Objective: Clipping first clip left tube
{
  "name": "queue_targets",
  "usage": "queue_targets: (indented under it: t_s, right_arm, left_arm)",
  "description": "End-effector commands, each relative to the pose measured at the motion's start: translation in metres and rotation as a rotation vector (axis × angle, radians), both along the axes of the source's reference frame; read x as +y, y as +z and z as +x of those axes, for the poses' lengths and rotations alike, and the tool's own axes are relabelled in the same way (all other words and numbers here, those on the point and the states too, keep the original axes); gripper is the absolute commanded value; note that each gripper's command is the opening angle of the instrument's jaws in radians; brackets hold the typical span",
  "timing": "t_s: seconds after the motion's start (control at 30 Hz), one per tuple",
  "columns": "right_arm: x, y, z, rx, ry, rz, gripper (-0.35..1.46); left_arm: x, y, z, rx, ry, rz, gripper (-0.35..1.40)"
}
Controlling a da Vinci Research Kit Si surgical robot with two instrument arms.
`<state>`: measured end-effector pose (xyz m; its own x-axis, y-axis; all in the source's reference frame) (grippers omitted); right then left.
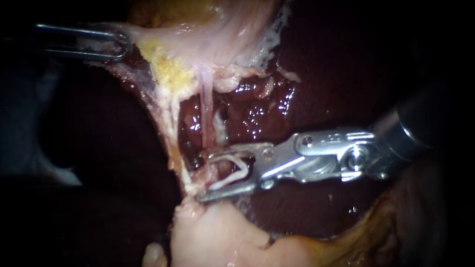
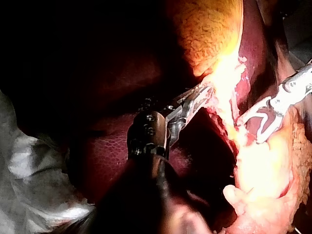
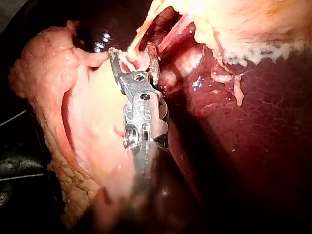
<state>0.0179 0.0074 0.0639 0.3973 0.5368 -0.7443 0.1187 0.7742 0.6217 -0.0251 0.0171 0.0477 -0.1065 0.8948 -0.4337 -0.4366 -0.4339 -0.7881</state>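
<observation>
Right instrument (image 1: 200, 178): jaws spread, carrying unclosed white V-shaped clip (image 1: 243, 170) at lower end of left tube (image 1: 204, 99), over glossy dark-red liver (image 1: 257, 111). Squeeze and release left to do. Left instrument (image 1: 116, 44) clenched on pale pink-yellow gallbladder tissue (image 1: 198, 39). Tube behind jaws hidden; full encirclement unclear.

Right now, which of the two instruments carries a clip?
The right instrument: a white clip is held between its jaws, at the left tube; whether it fully encircles it is unclear. The left instrument only grips pale tissue.
</observation>
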Motion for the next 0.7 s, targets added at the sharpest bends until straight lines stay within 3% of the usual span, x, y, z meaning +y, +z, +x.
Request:
queue_targets:
  t_s: [0.03,0.2,0.4,0.7]
  right_arm:
    - [0.0,0.0002,0.0003,0.001,-0.002,0.0,0.49]
    - [0.0,0.0009,0.0016,0.017,-0.024,0.007,0.49]
    - [-0.0003,0.0008,0.0035,0.102,-0.058,0.01,0.47]
    - [-0.0006,0.0004,0.0067,0.179,-0.103,0.017,0.45]
  left_arm:
    - [0.0,0.0,0.0,-0.002,0.001,0.0,-0.35]
    - [0.0,0.0,-0.0001,-0.001,0.001,0.0,-0.35]
    - [-0.0001,-0.0001,-0.0002,-0.001,0.0,0.0,-0.35]
    - [0.0,-0.0001,-0.0002,-0.001,0.0,0.0,-0.35]
